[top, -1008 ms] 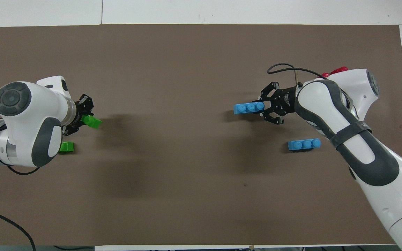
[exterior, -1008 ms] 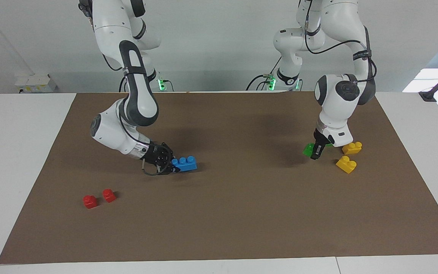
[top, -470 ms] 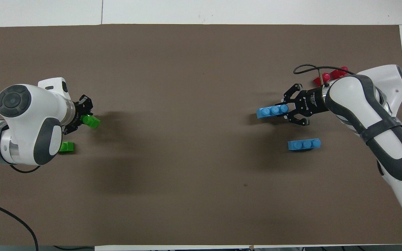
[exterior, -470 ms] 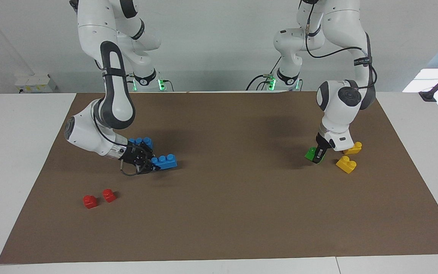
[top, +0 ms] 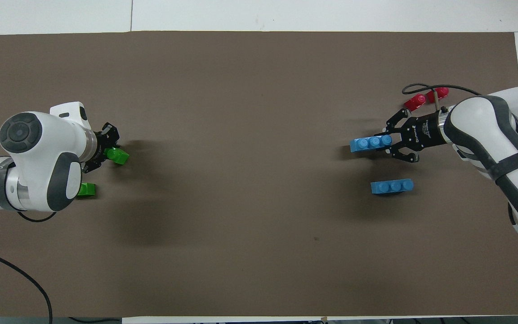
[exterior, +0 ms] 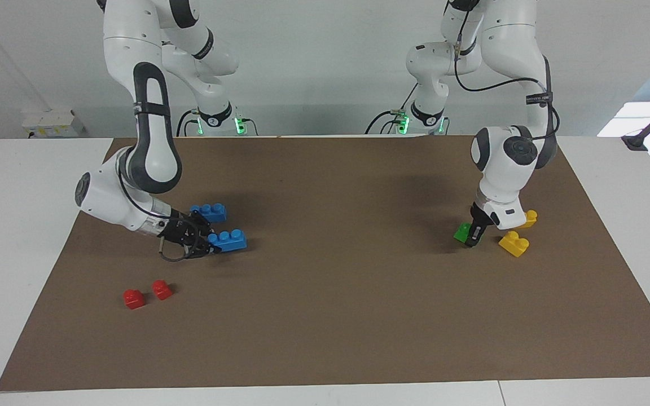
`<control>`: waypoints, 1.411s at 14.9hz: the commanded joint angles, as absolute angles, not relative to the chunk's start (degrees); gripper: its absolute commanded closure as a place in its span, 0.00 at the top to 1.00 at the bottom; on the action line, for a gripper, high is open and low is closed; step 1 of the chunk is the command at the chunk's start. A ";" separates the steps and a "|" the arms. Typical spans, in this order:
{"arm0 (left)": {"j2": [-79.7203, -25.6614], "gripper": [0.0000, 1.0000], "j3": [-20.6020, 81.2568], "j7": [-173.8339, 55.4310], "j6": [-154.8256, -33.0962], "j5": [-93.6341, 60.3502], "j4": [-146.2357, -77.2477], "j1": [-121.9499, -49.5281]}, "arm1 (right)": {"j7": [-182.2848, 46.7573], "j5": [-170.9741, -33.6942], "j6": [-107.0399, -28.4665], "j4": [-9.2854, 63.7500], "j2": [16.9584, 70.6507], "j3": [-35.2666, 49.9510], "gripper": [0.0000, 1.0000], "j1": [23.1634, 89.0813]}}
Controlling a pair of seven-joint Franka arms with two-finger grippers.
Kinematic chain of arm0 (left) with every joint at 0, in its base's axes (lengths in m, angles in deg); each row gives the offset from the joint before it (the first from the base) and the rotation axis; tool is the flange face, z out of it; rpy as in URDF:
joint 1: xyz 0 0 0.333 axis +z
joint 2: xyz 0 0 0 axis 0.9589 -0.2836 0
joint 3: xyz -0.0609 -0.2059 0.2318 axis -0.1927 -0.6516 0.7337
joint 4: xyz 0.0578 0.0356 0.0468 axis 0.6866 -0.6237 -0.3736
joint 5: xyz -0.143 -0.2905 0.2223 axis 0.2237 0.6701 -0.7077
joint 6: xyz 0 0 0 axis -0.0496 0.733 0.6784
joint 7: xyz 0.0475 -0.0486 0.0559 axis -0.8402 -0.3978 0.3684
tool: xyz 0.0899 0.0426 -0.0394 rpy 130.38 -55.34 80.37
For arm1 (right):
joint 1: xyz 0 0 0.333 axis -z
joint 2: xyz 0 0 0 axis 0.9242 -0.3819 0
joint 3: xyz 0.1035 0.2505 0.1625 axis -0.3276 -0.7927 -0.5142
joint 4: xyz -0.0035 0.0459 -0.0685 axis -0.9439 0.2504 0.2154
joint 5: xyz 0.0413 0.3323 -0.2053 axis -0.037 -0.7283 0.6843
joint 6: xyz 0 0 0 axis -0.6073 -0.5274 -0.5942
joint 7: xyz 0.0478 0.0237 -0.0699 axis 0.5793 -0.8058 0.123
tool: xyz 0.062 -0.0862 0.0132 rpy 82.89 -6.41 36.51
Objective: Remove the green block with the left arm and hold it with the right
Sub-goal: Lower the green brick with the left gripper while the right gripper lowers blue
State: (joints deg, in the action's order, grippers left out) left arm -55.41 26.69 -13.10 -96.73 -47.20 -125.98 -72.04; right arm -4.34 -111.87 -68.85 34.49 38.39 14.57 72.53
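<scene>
Your left gripper (exterior: 473, 237) was down at the left arm's end of the brown surface (exterior: 347, 316), its fingers (top: 106, 155) closed on the green block (exterior: 463, 231). In the facing view the block sat low at the mat, tilted, and you could not tell whether it touched the mat or hung just clear of it. From overhead the left arm's (top: 38, 166) white wrist covered most of the gripper, so only the finger ends and the block's studded end (top: 117, 155) showed.

A second green brick (top: 87, 189) lay nearer to the robots than the held block, half tucked under the wrist in the overhead view; in the facing view the arm hid it entirely. Two yellow bricks (exterior: 514, 243) lay just beside the gripper, toward the table's end; from overhead the arm hid them both.

Your right gripper (exterior: 207, 246) reached low at the right arm's end, fingers clamped on one end of a blue brick (exterior: 228, 241), whose other end stuck out free. A wire loop (exterior: 170, 255) hung by those fingers. Another blue brick (exterior: 208, 212) lay on the mat nearer to the robots. Two red bricks (exterior: 144, 294) lay farther from the robots than the gripper; from overhead the wire crossed one of them (top: 425, 98).
</scene>
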 commanded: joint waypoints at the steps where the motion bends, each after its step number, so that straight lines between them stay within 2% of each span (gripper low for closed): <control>1: -54.76 0.00 26.24 -13.74 -99.01 -47.14 -127.79 -71.15 | -5.98 -110.24 -68.89 36.15 39.72 13.93 0.00 74.31; 2: -54.76 0.07 26.24 -13.91 -99.02 -47.14 -127.79 -71.15 | -5.98 -110.24 -69.16 36.33 39.72 13.93 0.00 74.40; 3: -54.76 0.81 26.24 -14.09 -98.93 -47.14 -127.79 -71.15 | -5.98 -110.24 -69.59 36.51 39.72 13.93 0.00 74.40; 4: -54.76 1.00 26.24 -14.26 -98.75 -47.23 -127.70 -71.15 | -5.98 -110.24 -70.03 36.68 39.72 13.84 0.00 74.40; 10: -53.09 1.00 26.24 -22.33 -94.89 -47.23 -125.51 -71.24 | -6.06 -110.24 -73.64 38.97 39.98 13.84 0.00 74.05; 18: -51.69 1.00 26.06 -26.03 -79.43 -47.32 -112.24 -71.32 | -6.42 -110.24 -75.22 39.85 40.07 13.84 0.01 73.61; 19: -51.07 1.00 26.06 -28.91 -77.68 -47.32 -111.19 -71.32 | -6.15 -110.24 -75.22 39.85 40.07 13.84 0.19 73.18; 20: -50.81 1.00 26.06 -32.77 -75.13 -47.32 -109.52 -71.32 | -6.06 -110.24 -75.31 39.85 40.07 13.84 0.30 72.82; 21: -50.80 1.00 26.15 -36.46 -72.50 -47.32 -107.59 -71.24 | -5.98 -110.24 -75.22 39.76 40.07 13.84 0.51 72.82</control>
State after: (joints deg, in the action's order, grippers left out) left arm -51.41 26.36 -30.00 -77.84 -47.21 -110.90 -71.76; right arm -5.38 -111.12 -74.22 38.08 38.41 14.25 72.96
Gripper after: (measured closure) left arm 0.000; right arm 0.656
